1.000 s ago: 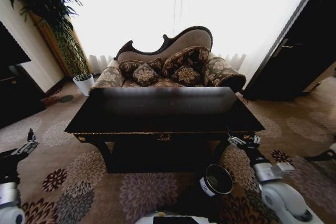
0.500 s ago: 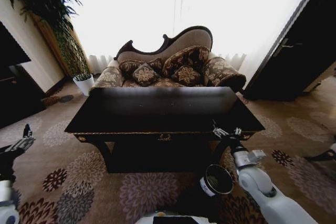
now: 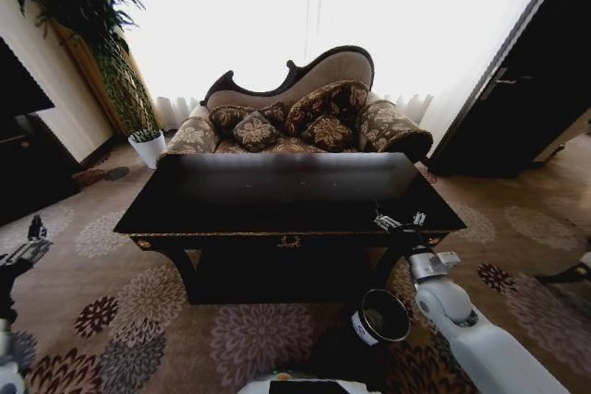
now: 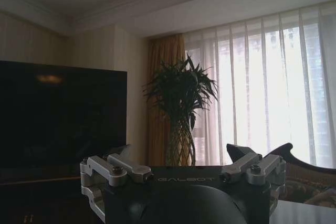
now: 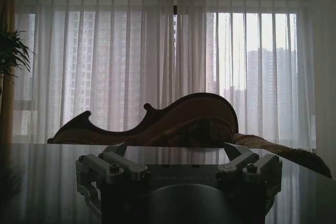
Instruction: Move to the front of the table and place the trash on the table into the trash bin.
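surface: dark glossy surface (image 3: 277,193) sits mid-frame in the head view, with its front apron facing the robot. The robot is judged to be in position in front of it.
trash: no bottle, can or tissue can be made out on the top. It reads as a dark sheen with window glare along the far edge, so the trash location cannot be told.
trash bin: black trash bin (image 3: 383,316) is on the carpet at lower centre-right of the head view. It is below the front edge of the surface and just beside the right forearm, with its mouth facing up.
right gripper: right gripper (image 3: 399,220) is at the front right edge of the surface, about level with the top and pointing across it toward the sofa (image 3: 305,113).
right jaws: spread, with nothing between them. In the right wrist view both fingers (image 5: 113,153) stand well apart, with bare tabletop beyond.
left gripper: left gripper (image 3: 33,233) is at the far left edge of the head view, over the carpet and well apart from the surface.
left jaws: spread and empty. The left wrist view looks toward the plant (image 4: 181,90) and the curtain.
key relation: the right arm is nearer to both the surface and the bin. Any pick lies forward of its jaws, and the drop point is back and down beside that same arm.
judgement: the reach has started, and no target long axis can be read yet.
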Robot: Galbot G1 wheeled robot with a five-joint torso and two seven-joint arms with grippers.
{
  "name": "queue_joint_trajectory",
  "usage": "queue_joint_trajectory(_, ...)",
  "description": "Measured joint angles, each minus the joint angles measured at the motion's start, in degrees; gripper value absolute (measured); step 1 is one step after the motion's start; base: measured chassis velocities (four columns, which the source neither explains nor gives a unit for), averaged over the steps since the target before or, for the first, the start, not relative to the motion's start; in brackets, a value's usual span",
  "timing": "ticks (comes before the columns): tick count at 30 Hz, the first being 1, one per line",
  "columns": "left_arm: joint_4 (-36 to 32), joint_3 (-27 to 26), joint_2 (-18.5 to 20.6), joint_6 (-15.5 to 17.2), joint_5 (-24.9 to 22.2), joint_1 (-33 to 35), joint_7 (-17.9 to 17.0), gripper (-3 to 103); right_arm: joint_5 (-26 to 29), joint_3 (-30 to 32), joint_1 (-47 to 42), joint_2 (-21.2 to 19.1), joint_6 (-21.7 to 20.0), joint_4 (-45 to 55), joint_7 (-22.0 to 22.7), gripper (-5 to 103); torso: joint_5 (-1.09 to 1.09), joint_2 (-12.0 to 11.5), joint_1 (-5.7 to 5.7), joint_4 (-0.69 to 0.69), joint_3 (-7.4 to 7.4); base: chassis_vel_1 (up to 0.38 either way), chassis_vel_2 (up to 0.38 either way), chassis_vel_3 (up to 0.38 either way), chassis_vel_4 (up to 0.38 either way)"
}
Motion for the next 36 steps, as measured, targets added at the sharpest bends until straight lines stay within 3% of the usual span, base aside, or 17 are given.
queue_joint_trajectory(2,1.56,-0.58,1.46,-0.29,-0.94,0.02,0.09,100,0.77,-1.97,1.33,-0.24,0.09,-0.35,0.0,100,-0.02,0.0,0.0,-0.02,0.0,0.0,0.0,0.0,0.0)
queue_joint_trajectory(4,2.35,-0.15,3.41,-0.21,-2.82,-0.28,0.05,100,2.03,-4.71,3.36,-0.37,0.09,-0.39,-0.02,100,-0.01,0.0,0.0,0.09,0.0,0.0,0.0,0.0,0.0)
queue_joint_trajectory(9,2.21,5.34,6.23,0.49,-3.95,-2.39,0.58,100,2.63,-5.66,4.32,-0.04,0.21,0.12,-0.03,100,0.0,0.0,0.01,0.02,0.0,0.0,0.0,0.0,0.0)
queue_joint_trajectory(21,-4.26,18.75,2.09,-1.7,4.98,-1.07,3.49,100,3.51,-2.95,1.93,0.24,1.84,0.74,-1.6,100,0.0,0.0,0.01,0.04,0.0,0.0,0.0,0.0,0.0)
queue_joint_trajectory(36,-5.52,17.49,1.67,-2.52,5.7,0.12,4.15,100,3.4,-3.18,1.34,0.84,2.31,1.14,-3.03,100,0.0,0.01,0.0,0.04,-0.01,0.0,0.0,0.0,0.0)
